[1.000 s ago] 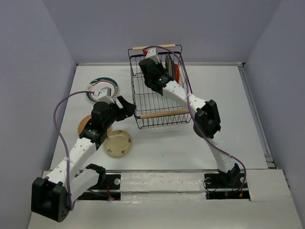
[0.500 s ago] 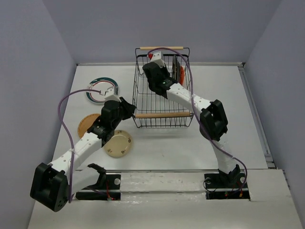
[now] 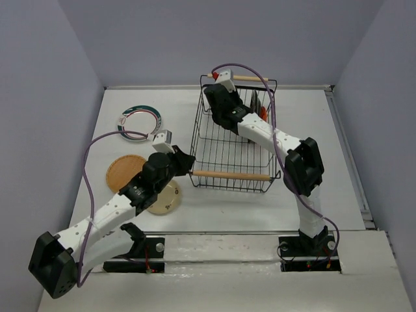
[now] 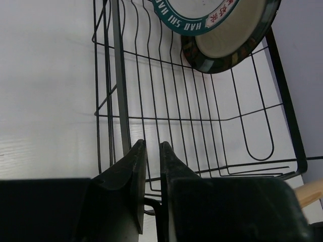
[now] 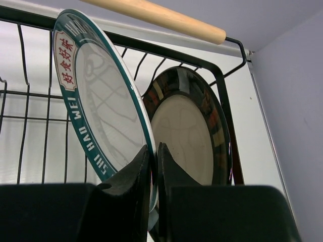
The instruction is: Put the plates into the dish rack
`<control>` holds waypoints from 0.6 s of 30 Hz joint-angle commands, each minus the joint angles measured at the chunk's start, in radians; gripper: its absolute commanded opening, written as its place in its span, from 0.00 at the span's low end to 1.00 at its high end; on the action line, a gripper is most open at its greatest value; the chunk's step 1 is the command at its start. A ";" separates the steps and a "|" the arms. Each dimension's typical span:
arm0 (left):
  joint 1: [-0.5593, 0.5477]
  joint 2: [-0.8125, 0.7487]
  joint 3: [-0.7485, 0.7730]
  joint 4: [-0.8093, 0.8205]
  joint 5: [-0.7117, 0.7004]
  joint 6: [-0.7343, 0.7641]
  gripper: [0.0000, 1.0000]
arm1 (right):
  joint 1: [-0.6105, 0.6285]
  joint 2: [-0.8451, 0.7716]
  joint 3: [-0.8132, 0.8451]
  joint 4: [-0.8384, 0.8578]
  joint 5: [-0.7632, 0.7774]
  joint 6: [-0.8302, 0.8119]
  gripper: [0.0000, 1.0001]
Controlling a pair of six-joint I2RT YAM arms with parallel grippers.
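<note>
A white table lies inside a pale grey-lilac enclosure, with a back wall and a side wall on the left and right. A thin raised strip runs along the table's right edge. A white board spans its near edge.

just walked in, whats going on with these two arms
Two robot arms are loading plates into a black wire dish rack. The right gripper is inside it, pinching the rim of a teal-striped plate that stands on edge next to a black-rimmed plate. The left gripper looks clamped on a wire at the rack's near left corner. Three plates lie on the table: another teal-striped one, a tan-brown one and a cream one.
</note>
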 commanded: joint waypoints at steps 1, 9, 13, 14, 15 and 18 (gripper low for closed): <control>-0.173 -0.058 -0.041 0.090 0.033 -0.190 0.06 | -0.012 -0.037 -0.009 0.118 -0.057 0.046 0.07; -0.351 -0.062 -0.112 0.213 -0.180 -0.310 0.32 | -0.012 -0.037 -0.023 0.144 -0.278 0.071 0.07; -0.417 0.010 -0.074 0.248 -0.225 -0.295 0.48 | -0.012 -0.045 -0.013 0.164 -0.378 0.042 0.07; -0.428 0.024 -0.065 0.251 -0.233 -0.295 0.50 | -0.012 -0.045 -0.009 0.164 -0.378 0.039 0.07; -0.440 0.035 -0.049 0.251 -0.246 -0.282 0.53 | -0.012 -0.045 -0.008 0.164 -0.401 0.001 0.07; -0.445 0.063 -0.029 0.250 -0.266 -0.261 0.63 | -0.012 -0.062 -0.014 0.168 -0.375 0.000 0.07</control>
